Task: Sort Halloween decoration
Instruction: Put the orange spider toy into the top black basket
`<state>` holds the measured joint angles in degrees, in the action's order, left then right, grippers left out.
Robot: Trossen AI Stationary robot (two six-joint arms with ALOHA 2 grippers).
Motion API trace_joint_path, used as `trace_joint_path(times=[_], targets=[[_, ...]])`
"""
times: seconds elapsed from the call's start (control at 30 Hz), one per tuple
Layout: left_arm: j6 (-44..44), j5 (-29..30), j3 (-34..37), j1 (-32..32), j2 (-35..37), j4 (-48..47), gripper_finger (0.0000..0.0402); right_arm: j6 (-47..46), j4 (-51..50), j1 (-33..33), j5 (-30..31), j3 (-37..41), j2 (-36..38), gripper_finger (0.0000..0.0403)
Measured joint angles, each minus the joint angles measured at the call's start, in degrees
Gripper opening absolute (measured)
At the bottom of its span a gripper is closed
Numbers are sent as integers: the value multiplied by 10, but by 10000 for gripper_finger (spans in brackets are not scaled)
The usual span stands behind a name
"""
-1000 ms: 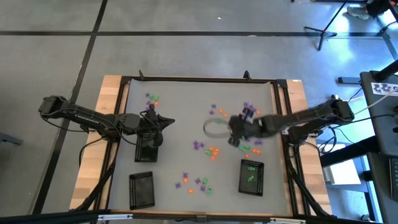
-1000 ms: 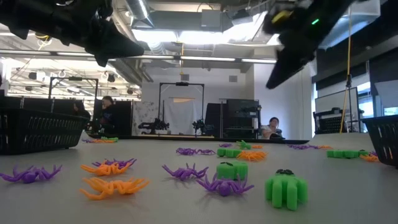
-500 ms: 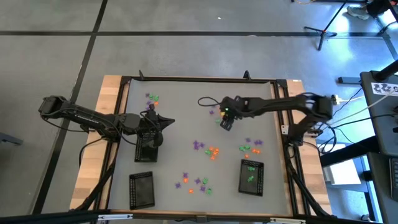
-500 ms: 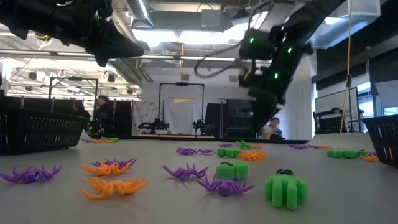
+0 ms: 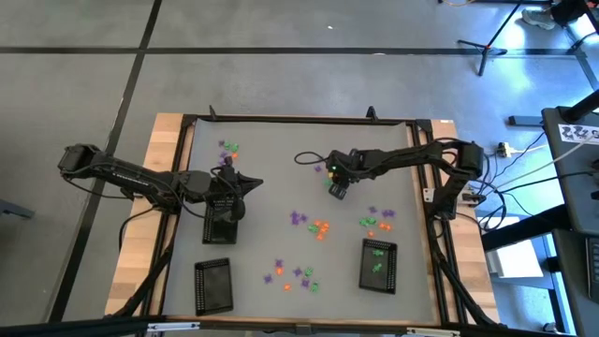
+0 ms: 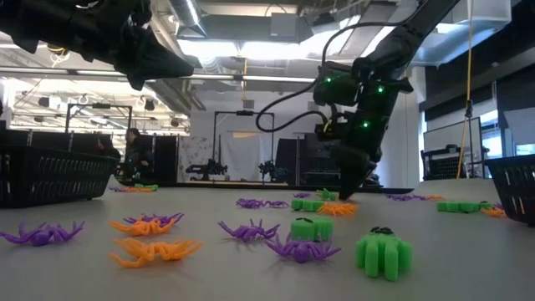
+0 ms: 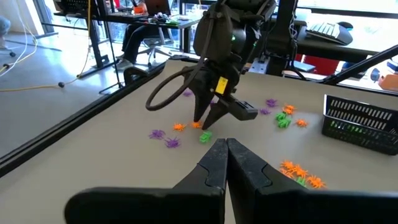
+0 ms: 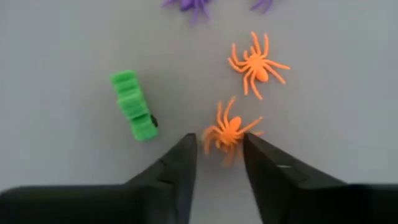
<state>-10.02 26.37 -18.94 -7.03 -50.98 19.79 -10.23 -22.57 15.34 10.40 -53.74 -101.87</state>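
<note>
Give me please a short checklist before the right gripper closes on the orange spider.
1. Right gripper over the orange spider: ok, the spider lies between its fingertips.
2. Jaws apart enough: ok.
3. Green trinket outside the jaws: ok, it lies beside one finger.
4. Second orange spider clear: ok, it lies apart, farther ahead.
5. Left gripper out of the way: ok, shut, hovering across the table.
6. Fingertips touching the table: cannot tell.
</note>
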Motion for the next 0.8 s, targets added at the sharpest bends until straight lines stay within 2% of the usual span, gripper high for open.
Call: trace_joint_path(times=[0.2, 0.4, 0.53, 0.8], targets=[[0, 0, 0, 0, 0, 0, 0, 2, -7, 1, 3, 3, 15, 13], [0, 0, 0, 0, 0, -1, 0, -1, -17, 0, 7, 4, 54, 13], [-2, -3, 0, 0, 0, -1, 0, -7, -5, -22, 3, 4, 82, 5], [-15, -29, 0, 0, 0, 3, 0, -11, 168, -122, -125, 3, 105, 4]])
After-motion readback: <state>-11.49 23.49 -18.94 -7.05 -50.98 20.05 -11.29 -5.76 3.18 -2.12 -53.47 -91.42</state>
